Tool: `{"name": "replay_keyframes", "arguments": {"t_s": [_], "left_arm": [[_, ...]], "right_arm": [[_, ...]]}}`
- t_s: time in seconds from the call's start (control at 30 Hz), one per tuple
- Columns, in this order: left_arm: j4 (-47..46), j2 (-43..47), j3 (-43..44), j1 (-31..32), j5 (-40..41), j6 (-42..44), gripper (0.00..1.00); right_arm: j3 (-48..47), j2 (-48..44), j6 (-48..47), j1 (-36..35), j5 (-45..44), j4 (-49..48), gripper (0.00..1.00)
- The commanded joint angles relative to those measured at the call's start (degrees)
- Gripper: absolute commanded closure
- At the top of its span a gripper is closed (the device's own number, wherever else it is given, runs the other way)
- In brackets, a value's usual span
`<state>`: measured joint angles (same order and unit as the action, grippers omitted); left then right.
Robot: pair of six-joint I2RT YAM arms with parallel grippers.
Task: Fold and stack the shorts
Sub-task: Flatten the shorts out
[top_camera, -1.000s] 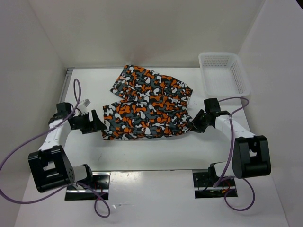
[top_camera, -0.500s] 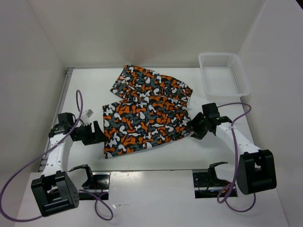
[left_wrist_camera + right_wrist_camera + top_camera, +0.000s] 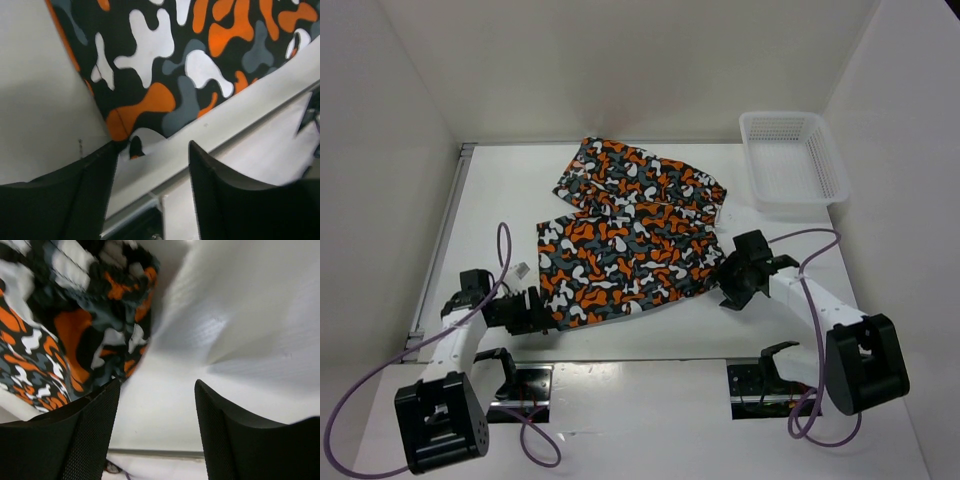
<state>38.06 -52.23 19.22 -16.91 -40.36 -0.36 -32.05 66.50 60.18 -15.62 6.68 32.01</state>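
Note:
The camouflage shorts (image 3: 625,250) lie spread flat in the middle of the table, one part reaching toward the back. My left gripper (image 3: 542,308) is open at the shorts' near left corner. In the left wrist view (image 3: 155,150) that corner of the fabric (image 3: 150,70) touches the tip of the left finger (image 3: 100,170), and nothing is clamped. My right gripper (image 3: 728,285) is open at the shorts' near right edge. In the right wrist view (image 3: 157,385) the bunched fabric (image 3: 85,335) lies just beyond the left finger (image 3: 95,425), with bare table between the jaws.
A white mesh basket (image 3: 793,160) stands at the back right. A small white part of my left gripper shows left of the shorts. The table's near edge and a metal rail (image 3: 240,110) run right in front of the left gripper. White walls enclose the sides and back.
Both grippers have moved toward the table's near edge. The shorts' near left corner has shifted toward the front with them, so the near hem now slants.

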Motion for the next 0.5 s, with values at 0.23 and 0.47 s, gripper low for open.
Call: {"name": "replay_keyframes", "arguments": {"t_s": [0.23, 0.47], "left_arm": [[-11.78, 2.92, -3.31, 0.65, 0.54, 0.36, 1.0], [-15.03, 2.31, -0.51, 0.65, 5.46, 0.36, 1.0]], "right_arm": [[-7.85, 12.59, -0.77, -0.38, -7.46, -10.9, 0.44], [-7.77, 17.96, -0.77, 0.24, -6.42, -14.34, 0.99]]}}
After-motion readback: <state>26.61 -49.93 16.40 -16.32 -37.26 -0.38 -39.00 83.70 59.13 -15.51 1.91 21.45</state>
